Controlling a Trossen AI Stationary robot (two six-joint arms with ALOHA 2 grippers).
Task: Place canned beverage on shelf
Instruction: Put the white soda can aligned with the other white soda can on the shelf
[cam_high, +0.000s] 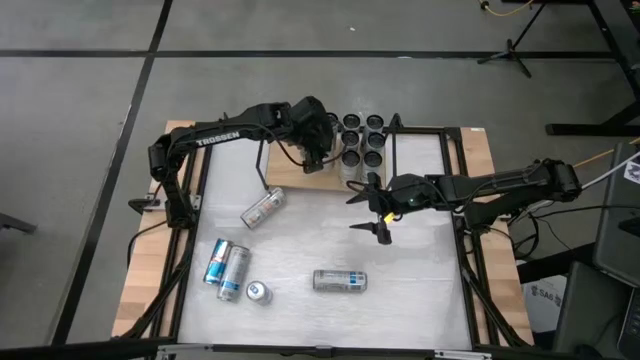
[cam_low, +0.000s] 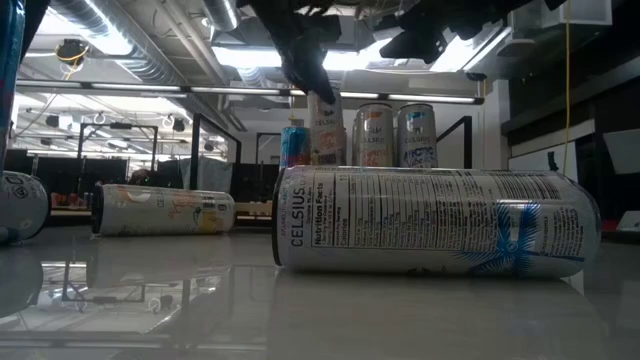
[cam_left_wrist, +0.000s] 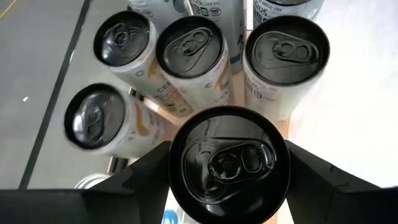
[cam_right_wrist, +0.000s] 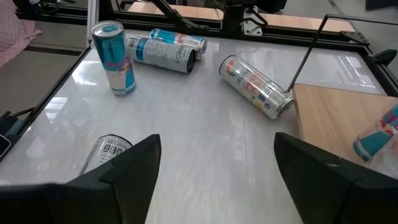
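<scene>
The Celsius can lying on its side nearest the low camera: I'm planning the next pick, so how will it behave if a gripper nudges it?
The Celsius can lies on its round side on the glossy white tabletop, so a sideways nudge would probably roll it. Its smooth printed wall looks slippery, so it could slide between fingers. It shows no dents; whether it is full or heavy cannot be told.

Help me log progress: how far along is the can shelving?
Done: several cans stand on the shelf. In hand: the left gripper holds another can beside them. Left: five loose cans on the table; the right gripper hovers open there.
</scene>
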